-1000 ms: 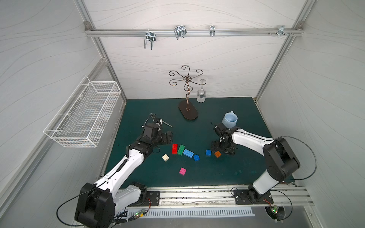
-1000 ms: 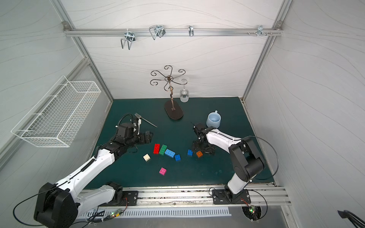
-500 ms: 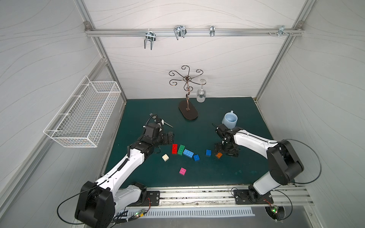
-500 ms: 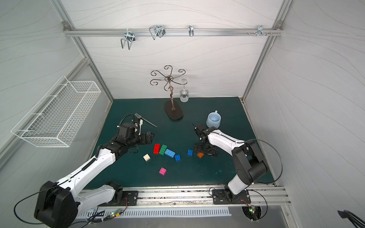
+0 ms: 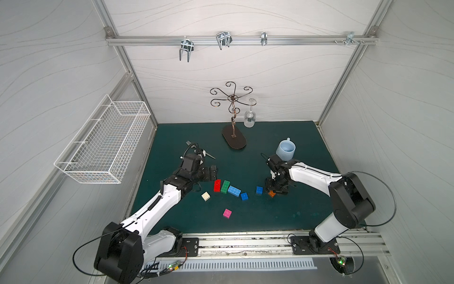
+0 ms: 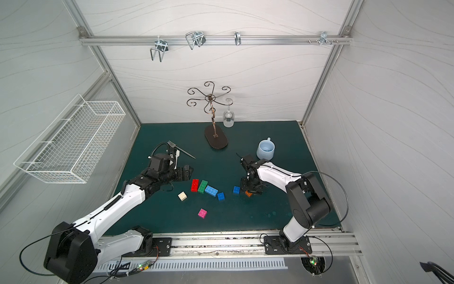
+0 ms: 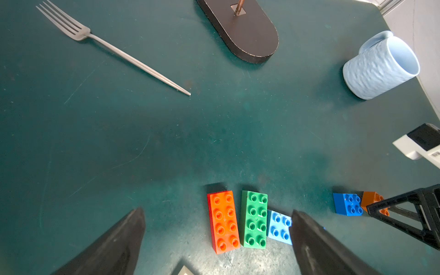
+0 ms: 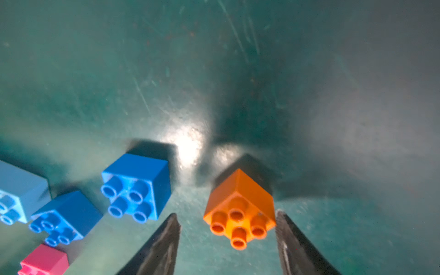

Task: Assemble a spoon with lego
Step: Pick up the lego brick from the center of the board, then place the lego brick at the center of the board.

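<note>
The right gripper [image 8: 226, 213] straddles the orange brick [image 8: 238, 202], jaws half-spread, not pinching; left gripper [image 7: 217, 210] gapes wide, empty.

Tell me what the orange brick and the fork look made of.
Orange brick: likely moulded plastic, smooth with a soft sheen; even colour, hollow round studs. Fork: probably metal, dull brushed silver-grey; very thin tapering handle, fine tines.

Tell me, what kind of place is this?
Likely a robotics lab test cell: two robot arms bolted to a rail, white walls on aluminium framing, and props like lego bricks, a mug and a fork.
</note>
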